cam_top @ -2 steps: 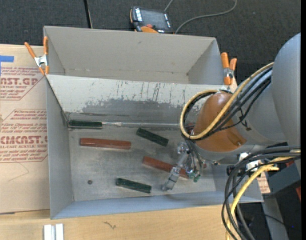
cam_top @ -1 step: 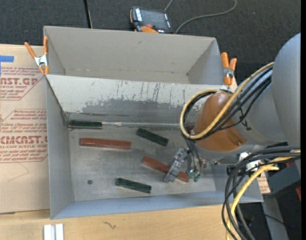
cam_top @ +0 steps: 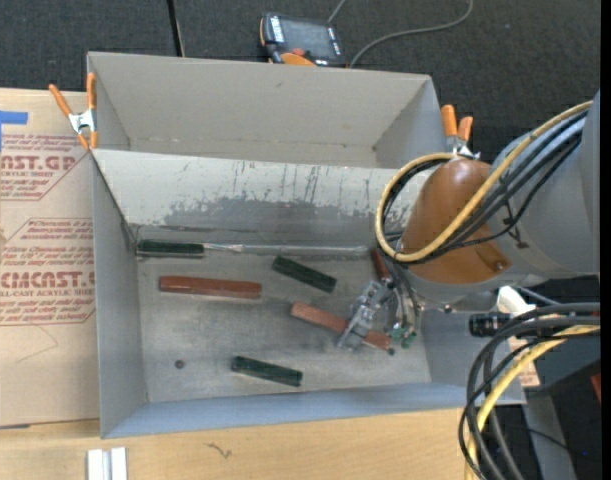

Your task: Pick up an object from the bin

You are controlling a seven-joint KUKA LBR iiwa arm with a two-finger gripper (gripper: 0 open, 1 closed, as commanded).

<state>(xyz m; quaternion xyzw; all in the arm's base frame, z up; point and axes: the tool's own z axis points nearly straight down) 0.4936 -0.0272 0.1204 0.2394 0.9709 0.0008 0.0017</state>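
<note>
Dark carpet is seen behind a grey metal bin (cam_top: 265, 108), which is set on a pale wooden counter (cam_top: 285, 448). Six short bars are scattered flat on the bin floor, well apart, so each could probably be taken without disturbing another.

The claw (cam_top: 365, 328) is lowered to the floor at the right of the frame, over the right-hand part of a reddish-brown bar (cam_top: 315, 317). Whether it is open, closed or gripping that bar cannot be told, as its tip is masked by its own metalwork and wiring.

This bar lies flat at centre right. Its long axis runs from upper left to lower right, with the free end pointing towards the middle of the bin. The claw appears to be set across that axis, which would suit a grip on the narrow sides.

A dark green bar (cam_top: 305, 274) lies near, just above it. A second green bar (cam_top: 267, 371) lies lower down and a longer reddish bar (cam_top: 210, 288) further left.
</note>
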